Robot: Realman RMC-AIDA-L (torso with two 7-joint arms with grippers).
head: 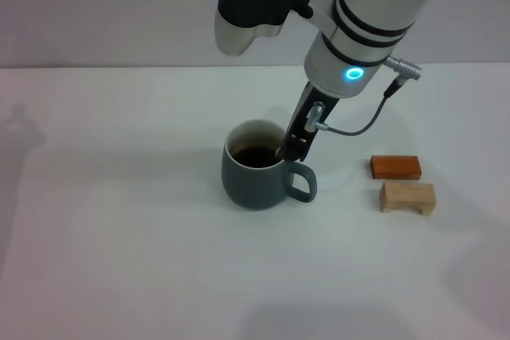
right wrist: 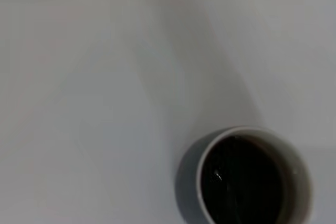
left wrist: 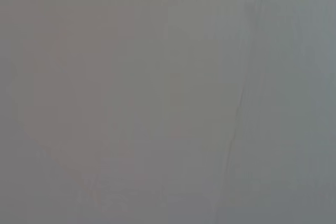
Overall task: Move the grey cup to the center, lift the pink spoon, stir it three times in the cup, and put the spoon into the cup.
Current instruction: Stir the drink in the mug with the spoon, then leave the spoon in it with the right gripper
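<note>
cup: the squat, rounded blue-grey ceramic cup (head: 256, 173) with a white inside and dark brown liquid stands about mid-desk, its loop handle turned toward the right edge. the right wrist view looks straight down into it (right wrist: 244, 179).
spoon: the pink spoon cannot be made out for certain; only a thin pale sliver shows at the cup's rim just under the tool, and no handle is clear.
right gripper: the right gripper (head: 296, 142) hangs from its white arm right over the cup's rim on the handle side, its dark tip at or just inside the mouth. i cannot tell how wide its fingers stand or whether they hold the spoon.
left gripper: not seen in any view; its wrist camera shows only a blank grey field.
progress: judging from how things lie, the cup is already at the centre and the work looks to be in the stirring or the dropping-in of the spoon. how many stirs are done cannot be told. releasing the spoon and drawing clear seem to be left.
surface: a plain white matte desk (head: 119, 260), with an orange-brown wooden block (head: 395, 166) and a pale tan wooden block (head: 408, 197) toward the right edge, well apart from the cup.
room: a bare pale wall behind the far edge.
</note>
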